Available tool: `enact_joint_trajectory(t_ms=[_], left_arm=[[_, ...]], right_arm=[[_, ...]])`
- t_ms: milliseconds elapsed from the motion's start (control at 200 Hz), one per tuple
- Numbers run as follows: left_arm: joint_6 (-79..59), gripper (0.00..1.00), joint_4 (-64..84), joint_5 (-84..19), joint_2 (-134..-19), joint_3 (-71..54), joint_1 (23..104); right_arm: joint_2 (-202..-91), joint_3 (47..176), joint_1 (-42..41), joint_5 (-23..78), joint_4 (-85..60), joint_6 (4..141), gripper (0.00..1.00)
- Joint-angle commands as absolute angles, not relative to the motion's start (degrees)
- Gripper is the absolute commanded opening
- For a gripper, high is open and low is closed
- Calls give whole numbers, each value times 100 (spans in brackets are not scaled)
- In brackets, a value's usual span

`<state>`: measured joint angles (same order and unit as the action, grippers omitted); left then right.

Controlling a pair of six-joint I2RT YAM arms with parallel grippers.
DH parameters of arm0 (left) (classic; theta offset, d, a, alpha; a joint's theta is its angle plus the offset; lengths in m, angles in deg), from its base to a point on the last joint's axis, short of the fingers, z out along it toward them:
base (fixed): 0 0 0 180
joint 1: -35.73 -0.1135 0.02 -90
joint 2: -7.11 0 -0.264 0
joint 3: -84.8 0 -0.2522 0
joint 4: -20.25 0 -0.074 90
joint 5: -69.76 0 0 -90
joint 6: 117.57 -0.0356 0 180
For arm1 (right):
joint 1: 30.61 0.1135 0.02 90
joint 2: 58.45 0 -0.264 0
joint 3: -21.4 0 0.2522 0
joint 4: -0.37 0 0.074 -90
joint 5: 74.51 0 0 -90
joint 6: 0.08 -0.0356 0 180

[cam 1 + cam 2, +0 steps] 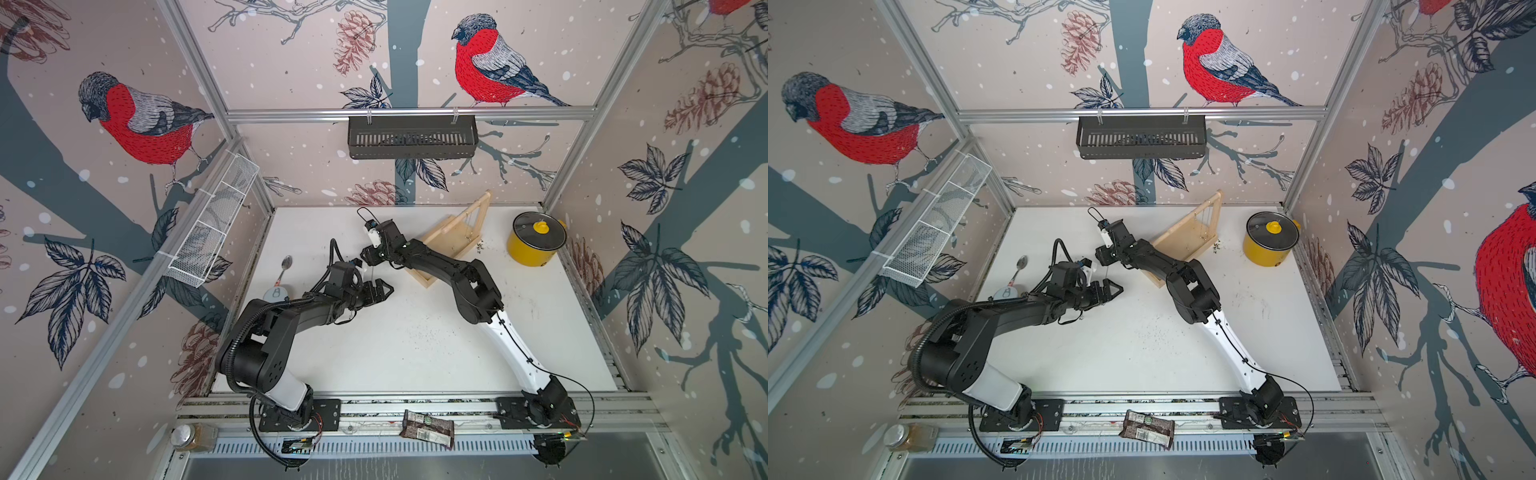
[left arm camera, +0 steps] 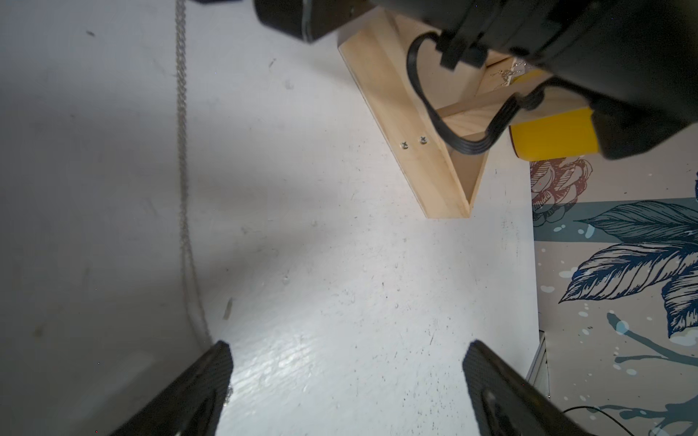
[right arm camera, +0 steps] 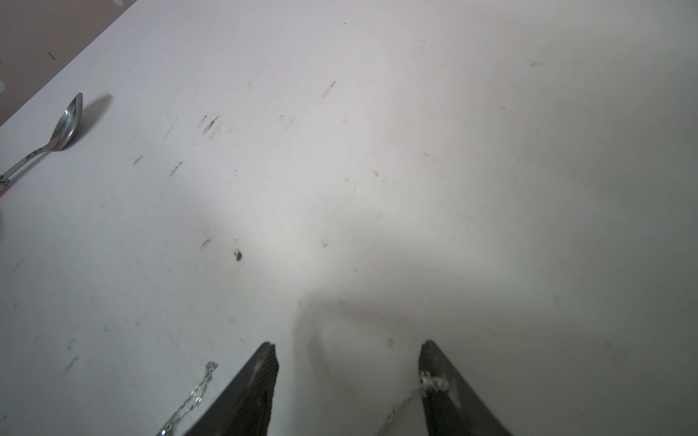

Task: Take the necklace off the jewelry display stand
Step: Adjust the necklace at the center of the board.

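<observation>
Stand: pale bare wood, shallow tray base, upright post, long round crossbar. It sits at the back of the table, near the yellow pot. Right arm hides part of the tray.
Necklace: thin silver chain, clear of the stand, draped over the right claw. Jaws part open, nothing pinched between.
Chain blurry there, a hairline in both top views.
Left claw wide open, empty; can't tell if the chain touches it.

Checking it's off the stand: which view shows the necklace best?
Left wrist: a long stretch of necklace hangs clear of the stand. Right wrist shows bits on the fingers of the right gripper; both top views, a faint thread.
</observation>
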<state>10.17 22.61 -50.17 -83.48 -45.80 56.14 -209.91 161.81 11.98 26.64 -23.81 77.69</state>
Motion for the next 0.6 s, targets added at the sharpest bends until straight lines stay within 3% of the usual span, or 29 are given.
enact_joint_trajectory(t_ms=[0,595], left_arm=[[1086,96,2502,-5056,-8420,-4601,5647],[1032,96,2247,-4897,-8176,-4933,5647]], right_arm=[[-20898,16163,1210,2709,-2566,7717,62],[-20736,16242,1193,2752,-2884,7691,67]])
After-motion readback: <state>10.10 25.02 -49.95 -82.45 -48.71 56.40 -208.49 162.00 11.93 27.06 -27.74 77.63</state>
